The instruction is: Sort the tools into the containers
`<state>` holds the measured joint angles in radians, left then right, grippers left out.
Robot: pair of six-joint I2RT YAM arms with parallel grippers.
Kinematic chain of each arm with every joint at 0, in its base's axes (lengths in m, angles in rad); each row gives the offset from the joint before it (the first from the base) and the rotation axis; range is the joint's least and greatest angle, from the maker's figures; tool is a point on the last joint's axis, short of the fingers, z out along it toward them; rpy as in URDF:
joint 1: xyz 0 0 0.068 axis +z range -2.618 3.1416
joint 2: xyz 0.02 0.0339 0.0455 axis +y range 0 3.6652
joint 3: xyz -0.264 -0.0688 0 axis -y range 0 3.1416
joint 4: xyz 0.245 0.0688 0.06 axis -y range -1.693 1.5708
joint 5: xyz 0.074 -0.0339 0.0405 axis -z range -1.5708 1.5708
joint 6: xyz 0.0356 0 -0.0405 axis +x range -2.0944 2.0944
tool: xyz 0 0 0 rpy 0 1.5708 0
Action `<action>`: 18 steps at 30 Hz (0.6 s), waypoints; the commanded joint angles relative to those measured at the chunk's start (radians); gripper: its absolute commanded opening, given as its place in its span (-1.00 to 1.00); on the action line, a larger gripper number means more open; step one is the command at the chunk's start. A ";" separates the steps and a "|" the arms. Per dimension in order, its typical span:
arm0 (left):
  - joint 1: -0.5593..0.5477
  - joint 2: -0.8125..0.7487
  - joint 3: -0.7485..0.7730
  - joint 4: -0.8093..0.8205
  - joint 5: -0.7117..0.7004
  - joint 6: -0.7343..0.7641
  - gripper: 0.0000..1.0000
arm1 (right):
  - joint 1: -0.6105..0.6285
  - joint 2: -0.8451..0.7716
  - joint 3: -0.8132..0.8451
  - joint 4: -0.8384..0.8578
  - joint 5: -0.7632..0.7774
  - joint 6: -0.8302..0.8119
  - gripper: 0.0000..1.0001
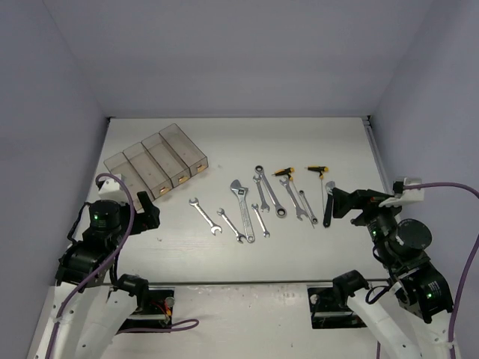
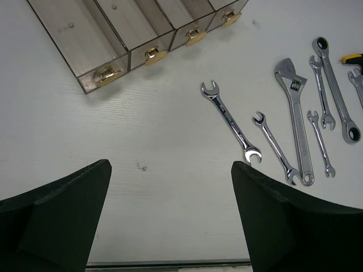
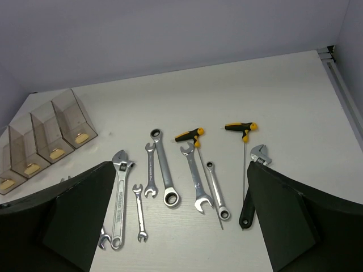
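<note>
**Tools laid out, both grippers wide open**

The white table (image 1: 314, 142) holds everything. At its far left stand the containers (image 1: 156, 161), four clear smoky bins joined in a row and set at a slant, each with a brass-coloured tab on its near end. They sit close behind the leftmost wrench.

The left gripper (image 2: 170, 167) hangs over bare table just in front of the bins, its fingers spread apart and holding nothing. The right gripper (image 3: 181, 167) hovers at the right end of the tool row, fingers likewise wide apart and holding nothing.

The tools lie in a loose row across the middle. The large adjustable wrench (image 1: 243, 209) and the long ratchet wrench (image 1: 269, 193) sit near the centre. To their left are two open-ended wrenches (image 1: 203, 215) side by side, and between the big pair lie two small wrenches (image 1: 260, 220). Further right are two T-handled keys (image 1: 284, 172) with black-and-yellow grips, and a black-handled wrench (image 1: 328, 213) just beside the right gripper.
</note>
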<state>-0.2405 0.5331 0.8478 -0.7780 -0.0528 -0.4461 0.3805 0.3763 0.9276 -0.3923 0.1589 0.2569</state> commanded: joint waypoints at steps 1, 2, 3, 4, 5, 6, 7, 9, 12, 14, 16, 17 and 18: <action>-0.002 0.020 0.067 0.031 -0.019 0.006 0.70 | 0.005 0.062 0.038 0.057 0.003 -0.011 1.00; -0.002 0.024 0.071 0.031 -0.023 0.003 0.70 | 0.005 0.065 0.037 0.056 0.009 -0.006 1.00; -0.002 0.030 0.076 0.031 -0.027 0.001 0.70 | 0.006 0.069 0.038 0.057 0.016 0.000 1.00; -0.001 0.036 0.082 0.030 -0.028 -0.001 0.70 | 0.006 0.074 0.038 0.057 0.023 0.005 1.00; -0.001 0.043 0.089 0.029 -0.026 -0.004 0.70 | 0.006 0.079 0.039 0.059 0.026 0.008 1.00; -0.002 0.052 0.096 0.028 -0.020 -0.008 0.70 | 0.005 0.086 0.040 0.061 0.024 0.011 1.00; -0.002 0.061 0.107 0.026 -0.011 -0.016 0.70 | 0.005 0.098 0.041 0.060 0.048 0.025 1.00; -0.002 0.082 0.128 0.023 0.016 -0.025 0.70 | 0.006 0.134 0.046 0.061 0.082 0.047 1.00; -0.002 0.098 0.143 0.025 0.019 -0.020 0.70 | 0.006 0.190 0.047 0.061 0.123 0.024 1.00; -0.002 0.122 0.155 0.024 0.006 -0.025 0.70 | 0.006 0.258 0.057 0.060 0.142 -0.003 1.00; -0.002 0.166 0.186 0.023 0.010 -0.039 0.70 | 0.005 0.327 0.078 0.057 0.132 -0.008 1.00; -0.002 0.184 0.197 0.023 0.010 -0.049 0.70 | 0.005 0.366 0.081 0.058 0.127 -0.003 1.00; -0.002 0.217 0.218 0.023 0.008 -0.062 0.70 | 0.005 0.418 0.083 0.059 0.125 0.008 1.00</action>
<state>-0.2405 0.6615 0.9786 -0.7874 -0.0483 -0.4630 0.3805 0.6508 0.9683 -0.3915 0.2491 0.2630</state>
